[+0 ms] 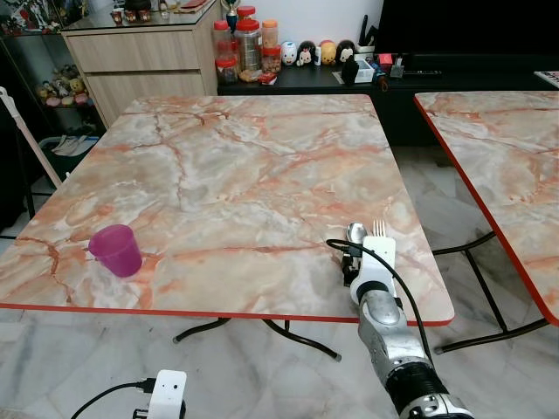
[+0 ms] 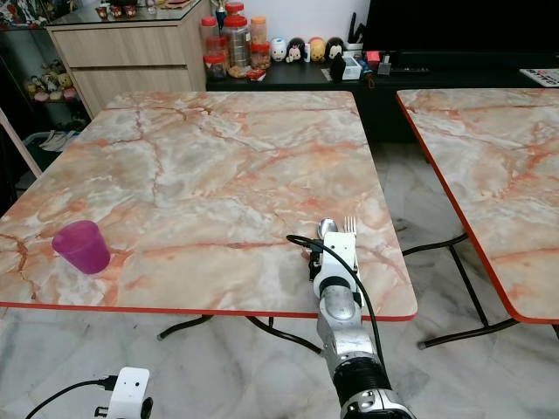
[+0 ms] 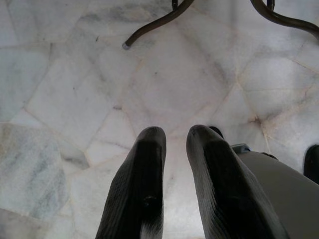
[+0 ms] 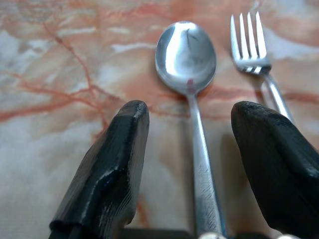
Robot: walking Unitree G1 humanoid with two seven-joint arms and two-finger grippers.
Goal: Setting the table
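Near the marble table's (image 1: 262,188) front edge, the right gripper (image 4: 189,149) stood wide, straddling the spoon (image 4: 187,55), the fork (image 4: 249,42) just beside. The purple cup (image 1: 116,250) sat leftward. Plates seemingly remained unplaced.

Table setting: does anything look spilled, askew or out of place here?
Nothing stands out. The spoon and fork lie parallel on the marble table, the purple cup stands upright, and the right tool is open around the spoon's handle.

Steel spoon (image 4: 186,55) and fork (image 4: 250,42) side by side, flat; purple cup (image 1: 116,250) upright — near edge
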